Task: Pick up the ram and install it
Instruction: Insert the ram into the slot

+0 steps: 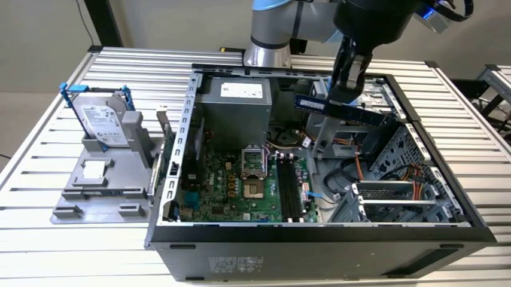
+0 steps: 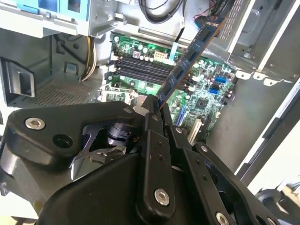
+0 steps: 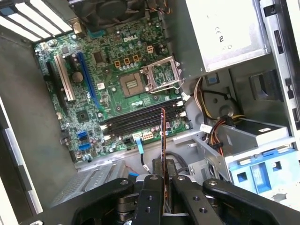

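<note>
Clamping the ram (image 1: pixel 371 116) near its middle, the end effector (image 1: pixel 345 97) holds it clear above the open case (image 1: pixel 319 232)

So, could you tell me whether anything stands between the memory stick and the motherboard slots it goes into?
Nothing visible does. The gripper holds the memory stick in the air, and the black slots lie uncovered on the motherboard; the cables sit off to the side.
</note>
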Controlling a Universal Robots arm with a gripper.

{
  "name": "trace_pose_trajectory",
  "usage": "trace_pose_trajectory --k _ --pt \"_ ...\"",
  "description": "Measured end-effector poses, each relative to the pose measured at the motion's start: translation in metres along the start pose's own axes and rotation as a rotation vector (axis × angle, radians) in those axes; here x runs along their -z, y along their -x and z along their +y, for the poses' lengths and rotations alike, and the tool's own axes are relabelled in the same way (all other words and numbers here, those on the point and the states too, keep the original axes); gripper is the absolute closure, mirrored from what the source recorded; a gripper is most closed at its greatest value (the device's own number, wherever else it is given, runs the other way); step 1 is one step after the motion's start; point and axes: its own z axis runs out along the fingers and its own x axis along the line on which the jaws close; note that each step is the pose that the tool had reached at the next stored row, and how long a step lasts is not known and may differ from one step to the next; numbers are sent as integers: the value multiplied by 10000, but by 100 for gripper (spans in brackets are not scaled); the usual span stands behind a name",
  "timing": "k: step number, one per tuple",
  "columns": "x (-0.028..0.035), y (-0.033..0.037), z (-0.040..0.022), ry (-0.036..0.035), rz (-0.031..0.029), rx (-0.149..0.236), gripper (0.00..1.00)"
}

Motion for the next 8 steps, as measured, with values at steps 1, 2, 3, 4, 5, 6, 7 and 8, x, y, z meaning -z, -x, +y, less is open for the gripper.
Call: trace_pose_trajectory --k 1,2,3,4,5,6,7,8 --pt "0 0 0 -2 -2 -97 100" --pt "0 0 0 -4 -3 -193 100" --pt "0 0 0 -6 -5 -289 100" --pt "0 0 1 -9 -8 -388 100" --pt "-1 -1 1 -11 -11 -485 100" --pt "-1 -1 1 -13 -12 -590 100" --pt "-1 -1 1 -16 -14 -683 100" --pt "-1 -1 1 -18 -16 -786 100"
